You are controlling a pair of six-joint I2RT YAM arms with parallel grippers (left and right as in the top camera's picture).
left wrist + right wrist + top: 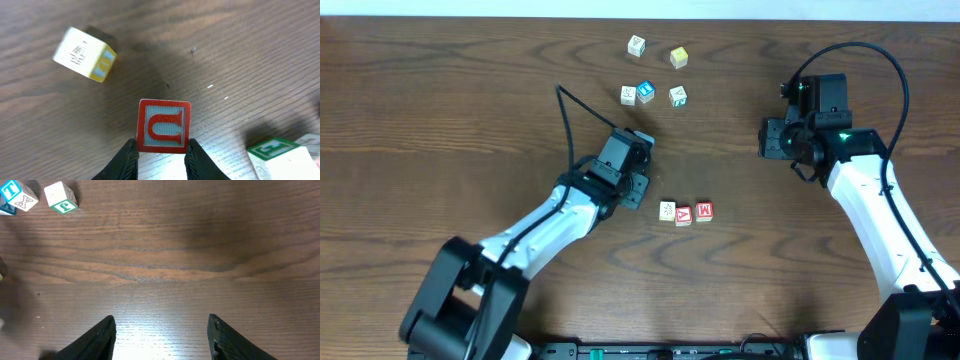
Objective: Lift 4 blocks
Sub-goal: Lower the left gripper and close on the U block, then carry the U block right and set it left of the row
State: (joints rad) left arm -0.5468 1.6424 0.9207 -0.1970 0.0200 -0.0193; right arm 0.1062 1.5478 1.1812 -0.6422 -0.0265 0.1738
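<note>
Left wrist view: left gripper [162, 145] pinches the red U block [164, 125]. Both dark fingers [129, 159] press against its lower side edges, and the lettered face is turned toward the lens. Whether its far side touches the table [240, 55] cannot be read from this angle. A blurred cream cube [85, 54] with a yellow-and-blue side sits in the upper left of the frame, well apart from the held block. The green-marked cube [277, 156] is in the lower right corner, partly cut by the frame edge.

Overhead view: the left arm enters from the lower left and ends just left of frame centre, with the held block hidden under the wrist. Three blocks lie in a short row below and right of centre, touching or nearly so:
- pale cream block [667, 211] on the left
- red A block [683, 215] in the middle
- red M block [704, 211] on the right

The row is just right of the left wrist and is not gripped. A cluster at top centre holds the top cream cube [636, 45], the yellow cube [679, 57], the lower cream cube [628, 94] and the blue-faced cube [645, 92] beside it.

Right wrist view: right gripper [161, 320] is spread wide with nothing between its fingers [97, 337], above bare wood. The blue-faced and green-marked cubes show in the upper left corner. In the overhead view this arm sits at the right of the frame, well apart from every block.
</note>
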